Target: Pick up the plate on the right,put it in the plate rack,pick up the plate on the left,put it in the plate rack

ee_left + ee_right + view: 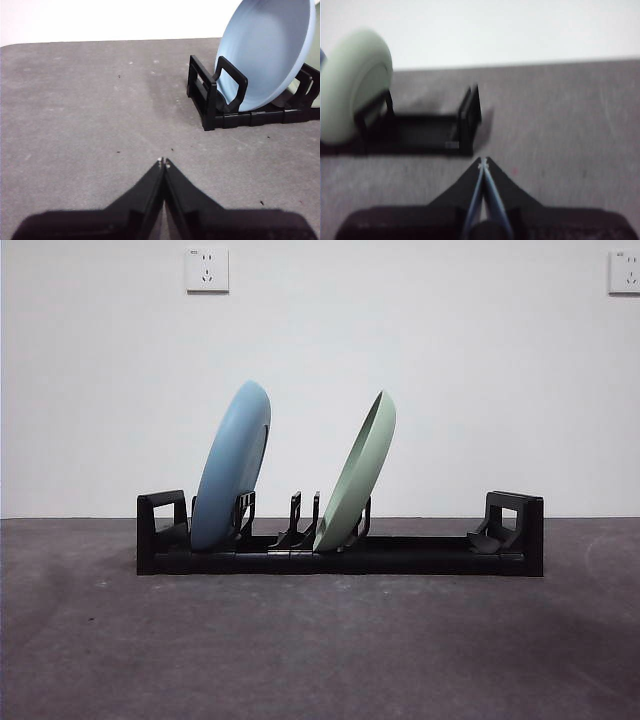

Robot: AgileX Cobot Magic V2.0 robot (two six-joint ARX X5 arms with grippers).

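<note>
Front view: plate rack (340, 552) sits across the middle of the grey table (320, 650), long axis running left to right, blocky looped ends at both extremes. Two plates stand in it on edge.

Blue plate (232, 466) occupies the slot nearest the rack's left end, tilted with its top leaning right. Green plate (358, 472) stands near the rack's centre, also leaning right, more steeply. The two plates are apart, with upright dividers between them. The right stretch of the rack, from the green plate to the right loop, holds nothing.

Left wrist view: left gripper (163, 161) is clear of the rack, above bare table on the left side, jaws pressed together tip to tip, holding nothing. The blue plate (267, 52) and the rack's left loop (215, 92) lie well beyond it.

Right wrist view (blurred): right gripper (483, 161) likewise has jaws closed, empty, over bare table off the rack's right end (469, 120). Green plate (355, 85) visible further along the rack.

Two wall sockets (207, 269) show on the white wall behind.
</note>
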